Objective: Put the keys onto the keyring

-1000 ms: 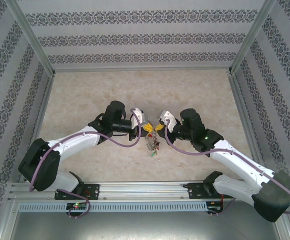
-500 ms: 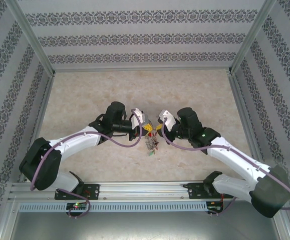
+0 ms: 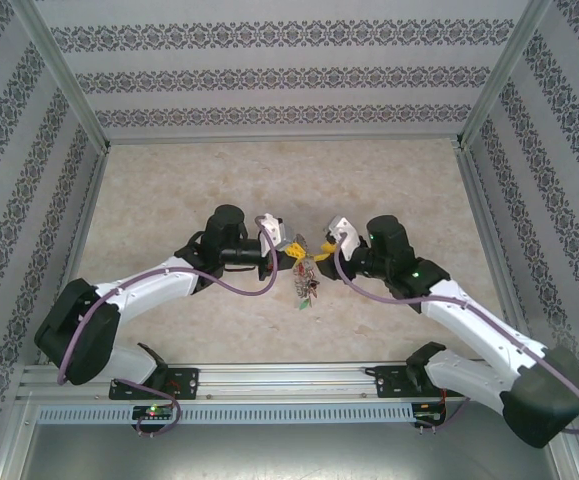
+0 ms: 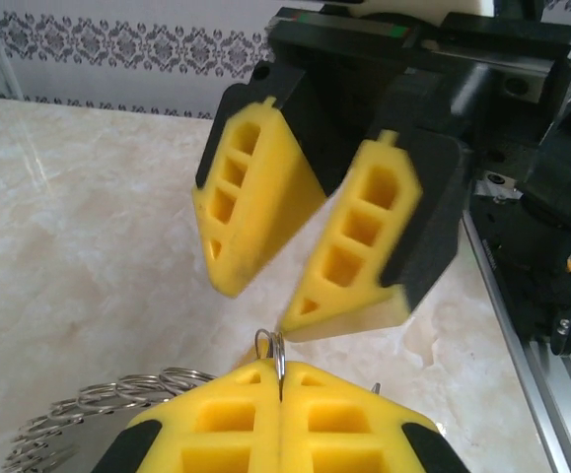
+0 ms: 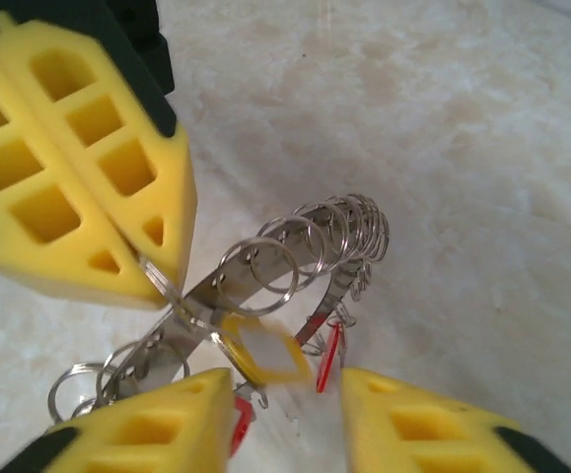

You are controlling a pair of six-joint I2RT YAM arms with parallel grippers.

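Keyring (image 5: 295, 246) first: it hangs in the air, a stiff metal band crowded with small split rings, light but (I judge) slippery and apt to swing. Nearest, the right gripper (image 5: 285, 399) stands spread and holds nothing, with a yellow-rimmed tag (image 5: 262, 357) and a red tag (image 5: 330, 353) dangling in its gap; whether either belongs to a loose key I cannot tell. Beyond them the left gripper (image 5: 159, 276) is pressed together on one thin ring partway along the band. Farthest lies the marble table (image 5: 482, 148). The best hold is probably a flat tag or the band's edge, not the springy loops.
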